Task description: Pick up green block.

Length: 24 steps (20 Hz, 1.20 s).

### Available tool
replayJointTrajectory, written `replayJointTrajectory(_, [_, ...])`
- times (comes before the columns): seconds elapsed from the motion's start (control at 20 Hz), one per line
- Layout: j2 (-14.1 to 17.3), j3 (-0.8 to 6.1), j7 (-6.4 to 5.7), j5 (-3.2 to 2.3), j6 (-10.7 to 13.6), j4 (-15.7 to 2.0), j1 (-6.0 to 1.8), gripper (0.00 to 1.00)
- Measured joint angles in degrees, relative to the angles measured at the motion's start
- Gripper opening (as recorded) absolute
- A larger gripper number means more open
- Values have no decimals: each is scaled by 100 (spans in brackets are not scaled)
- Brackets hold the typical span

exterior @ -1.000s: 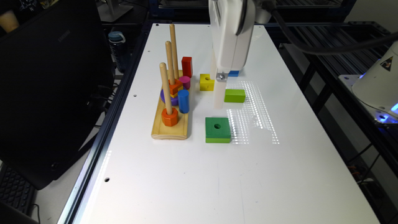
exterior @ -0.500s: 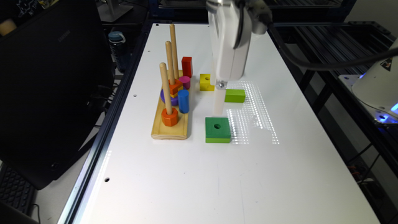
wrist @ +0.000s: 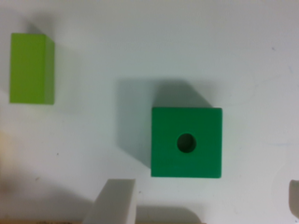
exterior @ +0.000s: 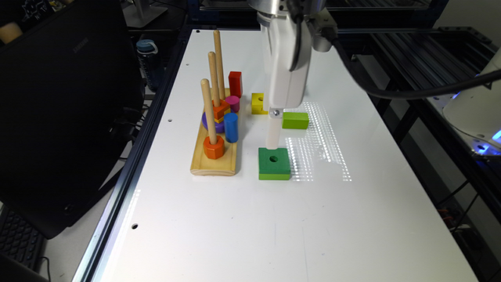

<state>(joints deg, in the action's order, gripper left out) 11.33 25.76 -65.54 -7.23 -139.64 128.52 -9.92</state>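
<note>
Green block (exterior: 274, 163) lies flat on the white table (exterior: 242, 219), hole upward, just beside the wooden peg board (exterior: 214, 158) — toward the exterior view's right. It is square, so no long axis; its edges run parallel to the board's. The gripper (exterior: 273, 145) hangs above the block, fingers (wrist: 114, 201) spread wide, holding nothing. A lime-green block (exterior: 295, 120) sits beyond.

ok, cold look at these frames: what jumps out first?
The white gripper hanging well above the green block, fingers spread wide. Next, the wooden peg stand, crowded with coloured pieces, on the exterior view's left. A lime-green block lies flat beyond the gripper.
</note>
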Motion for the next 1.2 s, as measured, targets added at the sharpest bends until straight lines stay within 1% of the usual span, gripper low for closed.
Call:
replayJointTrajectory(0.05, [47, -3, -13, -19, -37, 5, 2, 100])
replayJointTrajectory(0.1, [99, -5, -16, -56, -79, 4, 2, 100])
replayJointTrajectory(0.15, [144, -10, -44, -80, -106, -3, -4, 100])
replayJointTrajectory(0.2, [187, -4, -57, -120, -136, -9, -8, 100])
replayJointTrajectory(0.3, [222, 1, -81, -152, -164, -13, -18, 100])
replayJointTrajectory(0.35, [225, 9, -70, -173, -166, -14, -24, 100])
replayJointTrajectory(0.4, [224, 18, -91, -170, -166, -14, -26, 100])
replayJointTrajectory(0.55, [243, 26, -109, -192, -172, -7, -39, 100])
replayJointTrajectory(0.6, [283, 24, -113, -219, -191, 4, -36, 100])
replayJointTrajectory(0.65, [375, 8, -149, -262, -287, 30, -34, 100])
replayJointTrajectory(0.7, [493, -9, -198, -336, -405, 44, -35, 100])
replayJointTrajectory(0.75, [627, -21, -227, -442, -527, 40, -38, 100])
replayJointTrajectory(0.8, [710, -34, -269, -491, -593, 27, -42, 100])
replayJointTrajectory(0.85, [784, -46, -306, -564, -643, 9, -47, 100])
replayJointTrajectory(0.9, [808, -45, -318, -596, -657, -2, -45, 100])
replayJointTrajectory(0.95, [811, -44, -354, -601, -658, -9, -44, 100])
replayJointTrajectory(1.05, [806, -27, -397, -635, -654, -5, -44, 100])
replayJointTrajectory(1.15, [876, -43, -422, -702, -713, 19, -35, 100])
replayJointTrajectory(1.2, [978, -68, -459, -778, -798, 20, -32, 100])
